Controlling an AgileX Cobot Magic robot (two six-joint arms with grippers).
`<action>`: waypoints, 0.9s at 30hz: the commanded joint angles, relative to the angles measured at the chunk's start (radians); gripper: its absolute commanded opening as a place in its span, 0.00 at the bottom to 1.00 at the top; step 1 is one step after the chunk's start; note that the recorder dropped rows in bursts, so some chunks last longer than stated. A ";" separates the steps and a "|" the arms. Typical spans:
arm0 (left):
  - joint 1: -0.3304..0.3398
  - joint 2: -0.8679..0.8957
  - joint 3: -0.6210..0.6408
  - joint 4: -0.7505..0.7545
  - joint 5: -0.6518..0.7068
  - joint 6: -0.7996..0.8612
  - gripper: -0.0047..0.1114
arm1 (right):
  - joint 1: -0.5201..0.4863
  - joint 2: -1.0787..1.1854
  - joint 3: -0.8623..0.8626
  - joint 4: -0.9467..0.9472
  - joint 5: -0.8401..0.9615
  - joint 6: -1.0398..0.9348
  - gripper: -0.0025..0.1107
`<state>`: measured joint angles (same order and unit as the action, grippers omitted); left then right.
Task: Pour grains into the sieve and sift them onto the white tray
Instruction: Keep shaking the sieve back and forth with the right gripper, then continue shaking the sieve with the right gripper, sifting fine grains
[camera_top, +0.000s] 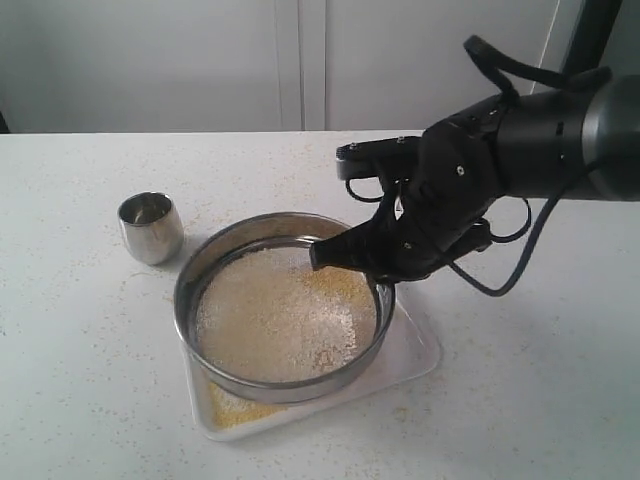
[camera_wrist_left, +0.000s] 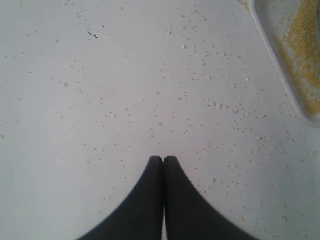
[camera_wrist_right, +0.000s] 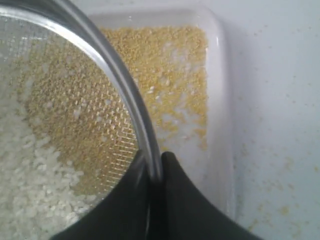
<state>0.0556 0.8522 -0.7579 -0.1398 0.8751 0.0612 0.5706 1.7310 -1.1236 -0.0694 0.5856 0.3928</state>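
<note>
Black fingers (camera_wrist_right: 185, 200) up close in the right wrist view: the right gripper (camera_wrist_right: 155, 175) is clamped on the sieve's (camera_wrist_right: 115, 75) thin steel rim, one finger inside the ring and one outside. From the exterior view the sieve sits over the tray (camera_top: 415, 350), which shows at its near and right sides. Whether the ring rests on the tray or hangs just above it, I can't tell. The grains (camera_top: 270, 315) are in: a pale whitish heap covers most of the mesh, and fine yellow meal is already through, lying on the tray below. So the pour looks done and we're in the sifting, I'd say. The left gripper (camera_wrist_left: 163, 160) is pressed shut with nothing between its tips, above bare table (camera_top: 80, 350) speckled with strays, with a corner of the tray at the edge of its view. The cup (camera_top: 150, 228) stands upright, apart from the sieve on the far left. Now, doing this well: short, level side-to-side shakes, ring kept low over the tray so the meal drops inside the rim and not onto the table. The sieve seems to overhang the tray's left edge, so centring it first would pay. A pinch on one side of a wide ring invites tipping, so keep it firm and flat.
</note>
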 joint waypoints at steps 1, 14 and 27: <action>0.002 -0.009 0.005 -0.008 0.007 0.000 0.04 | -0.063 0.018 -0.003 -0.045 -0.069 0.193 0.02; 0.002 -0.009 0.005 -0.008 0.007 0.000 0.04 | -0.024 0.008 -0.003 -0.042 -0.062 0.181 0.02; 0.002 -0.009 0.005 -0.008 0.007 0.000 0.04 | 0.020 -0.014 -0.003 -0.026 -0.038 0.106 0.02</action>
<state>0.0556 0.8522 -0.7579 -0.1398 0.8751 0.0612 0.5488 1.7442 -1.1236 -0.1690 0.5637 0.5750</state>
